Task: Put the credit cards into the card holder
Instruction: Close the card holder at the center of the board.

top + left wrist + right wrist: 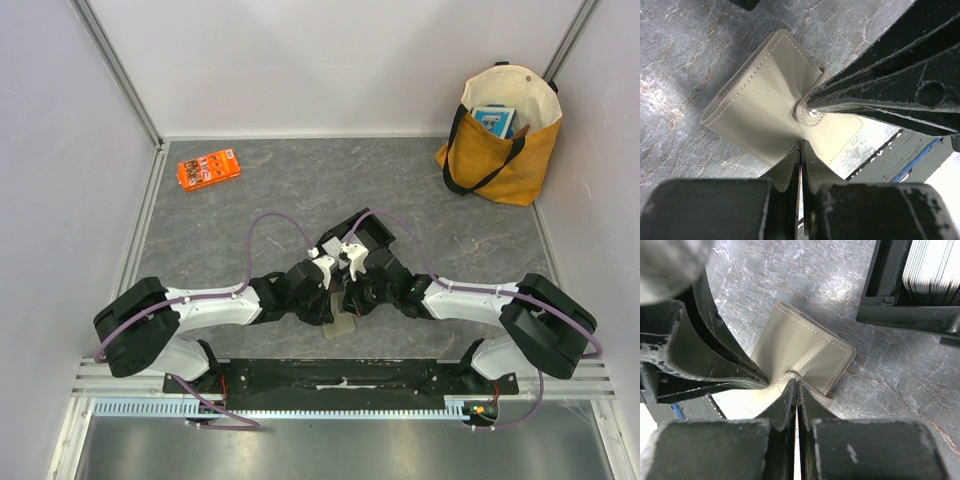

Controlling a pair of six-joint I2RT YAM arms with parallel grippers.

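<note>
The taupe card holder (760, 105) hangs just above the grey tabletop between both grippers. My left gripper (801, 144) is shut on the middle of its front. My right gripper (796, 382) is shut on the rounded snap flap, and its fingers (875, 95) reach in from the right in the left wrist view. The card holder (802, 347) is folded shut, with the flap over its stitched front. From above, the card holder (342, 326) peeks out under the two meeting wrists. A stack of pale credit cards (932, 265) stands on edge in the black tray (900, 315).
The black tray (372, 232) sits just behind the grippers. An orange packet (208, 168) lies at the back left. A yellow tote bag (500, 135) stands at the back right corner. White walls enclose the table on three sides.
</note>
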